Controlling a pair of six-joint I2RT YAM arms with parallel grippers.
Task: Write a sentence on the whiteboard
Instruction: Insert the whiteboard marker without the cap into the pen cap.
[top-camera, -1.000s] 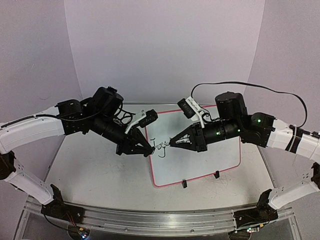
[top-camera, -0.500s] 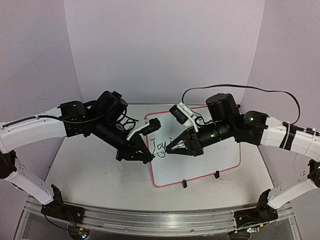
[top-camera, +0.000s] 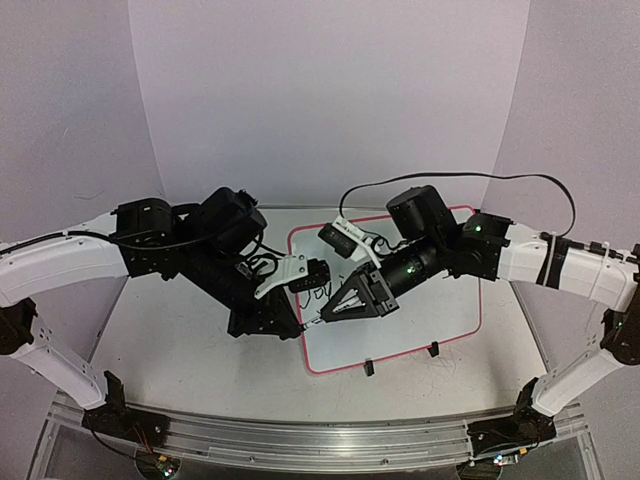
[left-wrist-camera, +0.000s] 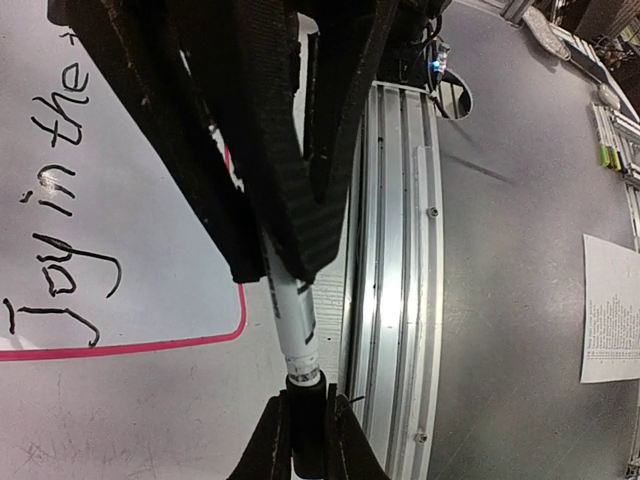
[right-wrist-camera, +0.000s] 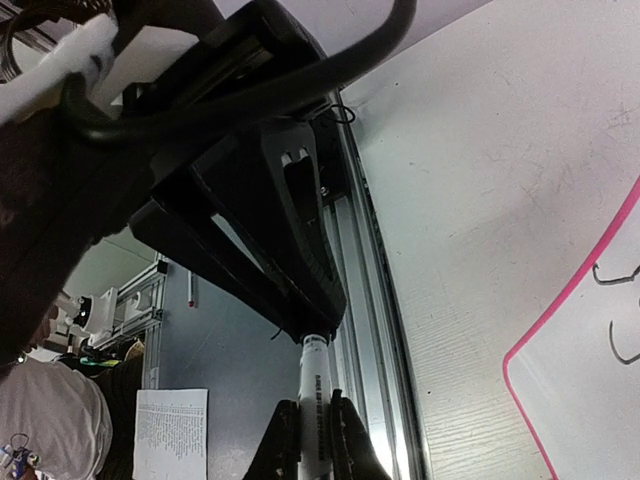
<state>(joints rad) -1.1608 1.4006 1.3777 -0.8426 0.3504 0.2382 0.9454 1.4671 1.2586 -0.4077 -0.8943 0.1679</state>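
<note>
Whiteboard (top-camera: 430, 310) lies flat on the table (top-camera: 170, 340), centre-right, w/ its two clips on the near edge. Change over the last sec: the two grippers, tip to tip throughout, have slid as a pair off the written area toward the board's near-left border, the right arm reaching further across. A sec ago they met over the "Joy" scrawl; now they meet approx over the pink edge. Both the left gripper (top-camera: 298, 327) and the right gripper (top-camera: 324, 317) are clamped on one marker (left-wrist-camera: 295, 320) lying between them, left pinching the black end, right closed narrow on the white barrel. Meaning, prob.: no stroke in progress. It looks like a cap pull/refit or a regrip btwn arms, can't tell which, and the sentence is likely unfinished. Views differ. The top view hides the writing and nearly all of the marker behind the gripper bodies. The left wrist view shows the text plainly, "Joy in the", just inside the border, plus the black end held in its own fingers (left-wrist-camera: 270, 450). The right wrist view shows its own grip on the barrel and the whiteboard (right-wrist-camera: 600, 400) only as a corner w/ a few strokes. The marker tip isn't visible in any view.
</note>
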